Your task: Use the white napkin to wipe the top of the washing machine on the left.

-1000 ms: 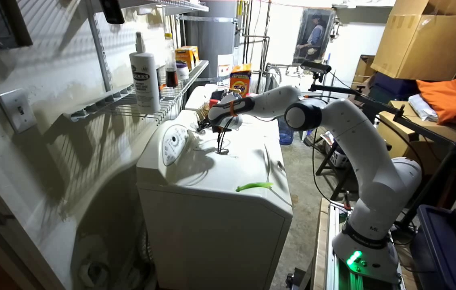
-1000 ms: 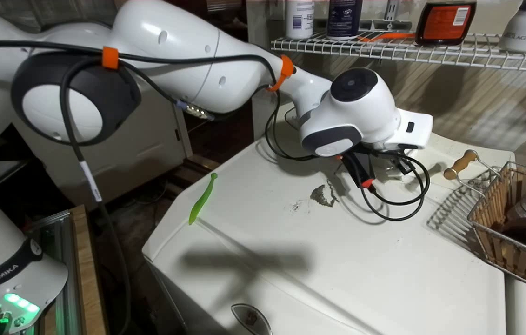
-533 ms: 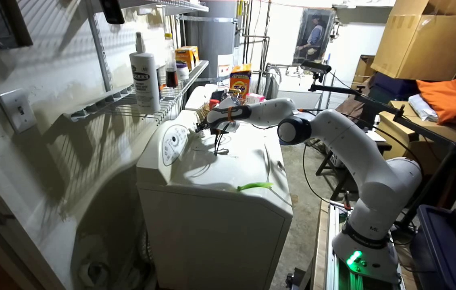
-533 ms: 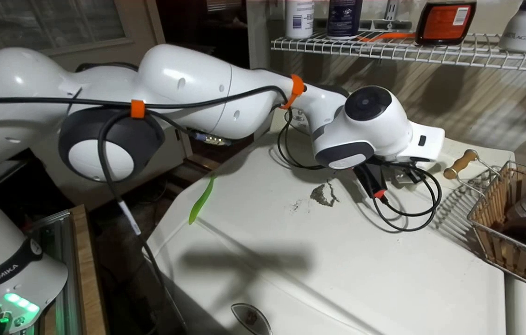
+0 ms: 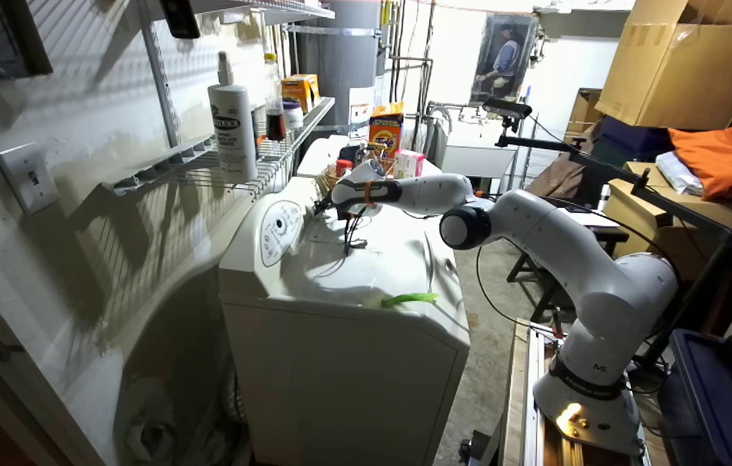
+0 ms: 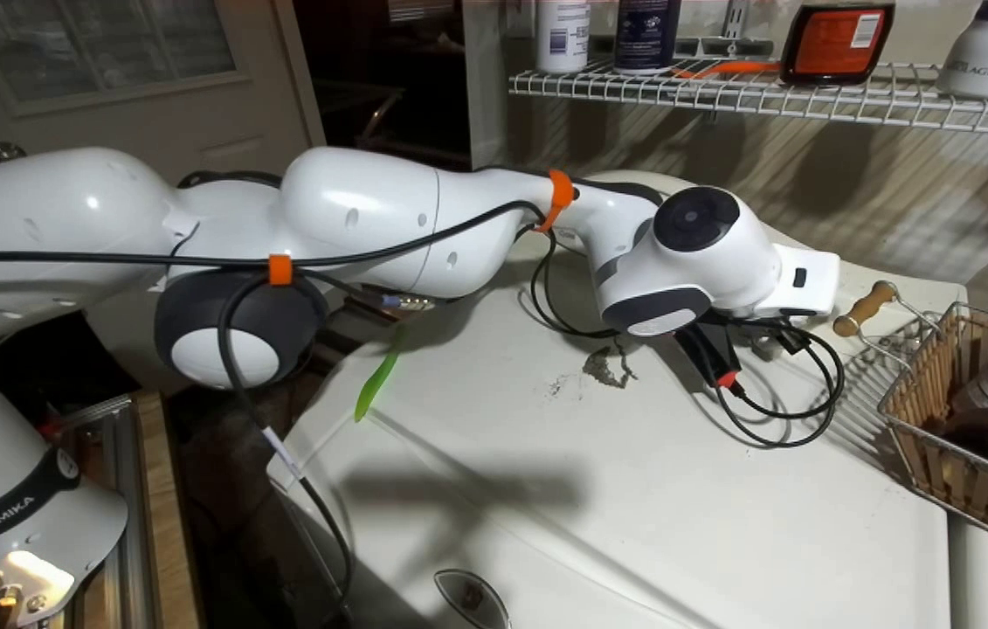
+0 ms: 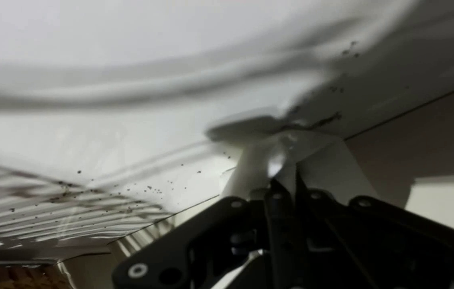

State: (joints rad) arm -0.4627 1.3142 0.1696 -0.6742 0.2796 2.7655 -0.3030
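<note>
Within the pincer point(image 7: 288, 186), gripped napkin point(image 7: 331, 168) partly hidden, basket point(image 6: 939, 463) cut off

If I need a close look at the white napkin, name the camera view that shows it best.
The wrist view: the white napkin shows there up close, creased and pinched in the fingers. In both exterior views I cannot make it out for certain against the white washing machine.

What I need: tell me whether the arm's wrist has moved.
Yes: in an exterior view the wrist has shifted down the picture, toward the wooden basket handle.
</note>
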